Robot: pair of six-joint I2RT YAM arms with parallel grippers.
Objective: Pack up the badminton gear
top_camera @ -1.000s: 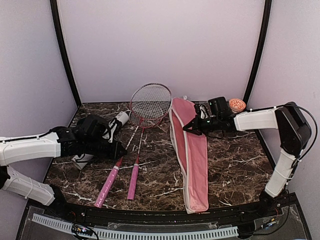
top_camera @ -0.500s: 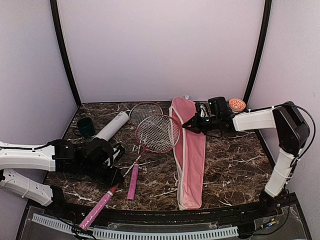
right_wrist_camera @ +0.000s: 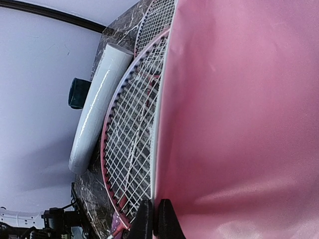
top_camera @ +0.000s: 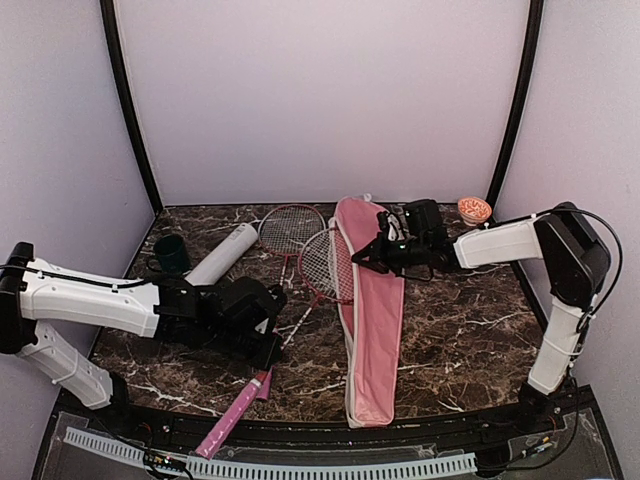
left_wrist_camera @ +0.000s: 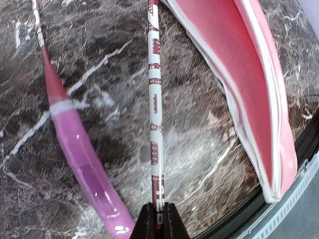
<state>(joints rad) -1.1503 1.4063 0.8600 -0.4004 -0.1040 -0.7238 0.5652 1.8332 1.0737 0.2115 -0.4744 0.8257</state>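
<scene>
A dark marble table (top_camera: 470, 330) stands between lilac walls, with a black rim along its near edge. The cover (top_camera: 378, 330) lies lengthways right of centre, its foot touching the near rim and its head close to the back wall. The right gripper (top_camera: 376, 256) is pressed together on the cover's white-trimmed left edge. One racket (top_camera: 326, 265) has its head partly inside that opening. The left gripper (left_wrist_camera: 157, 221) pinches its thin shaft, and its pink handle juts out over the near rim. The second racket (top_camera: 291, 228) lies flat behind it, next to the tube (top_camera: 222, 255). The cup (top_camera: 170, 252) is just beside the tube, near the left edge. The bowl (top_camera: 474, 209) sits in the back right corner. Bare marble stretches from the cover to the right edge.
</scene>
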